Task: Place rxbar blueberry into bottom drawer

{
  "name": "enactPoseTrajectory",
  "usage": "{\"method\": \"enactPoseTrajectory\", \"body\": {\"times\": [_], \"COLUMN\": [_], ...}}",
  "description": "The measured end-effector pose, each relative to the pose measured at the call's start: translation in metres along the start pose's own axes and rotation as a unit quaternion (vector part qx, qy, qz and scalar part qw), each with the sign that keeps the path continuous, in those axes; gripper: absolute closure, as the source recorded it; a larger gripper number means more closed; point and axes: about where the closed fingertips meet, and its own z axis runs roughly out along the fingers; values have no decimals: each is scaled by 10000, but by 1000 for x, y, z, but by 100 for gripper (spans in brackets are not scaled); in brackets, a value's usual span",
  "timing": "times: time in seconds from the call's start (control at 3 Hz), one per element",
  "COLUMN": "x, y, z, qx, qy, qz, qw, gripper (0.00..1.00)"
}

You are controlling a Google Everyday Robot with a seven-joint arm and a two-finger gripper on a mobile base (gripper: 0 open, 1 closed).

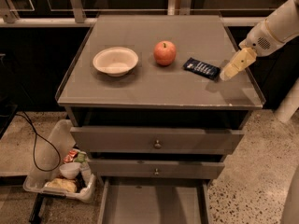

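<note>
The rxbar blueberry [202, 68], a flat dark navy wrapper with white lettering, lies on the grey cabinet top [159, 90], right of the apple. My gripper [232, 68] comes in from the upper right and hangs just above the cabinet top, right beside the bar's right end. The bottom drawer [154, 204] is pulled out below, its flat grey floor bare.
A red apple [165, 52] and a white bowl [115, 61] stand left of the bar. Two upper drawers with small knobs [157, 144] are slightly out. A plastic bin of trash [63, 176] and a black cable [37, 146] lie on the floor at left.
</note>
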Motion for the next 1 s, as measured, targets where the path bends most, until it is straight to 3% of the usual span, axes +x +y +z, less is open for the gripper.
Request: {"method": "enactPoseTrajectory", "body": {"times": [0.33,1.0], "x": [-5,-24], "y": [9,44], "z": [22,42], "qx": [-307,-645], "qy": [-261,-668], "qz": [-13,-652], "qw": [9992,9935], "gripper": [0,0]}}
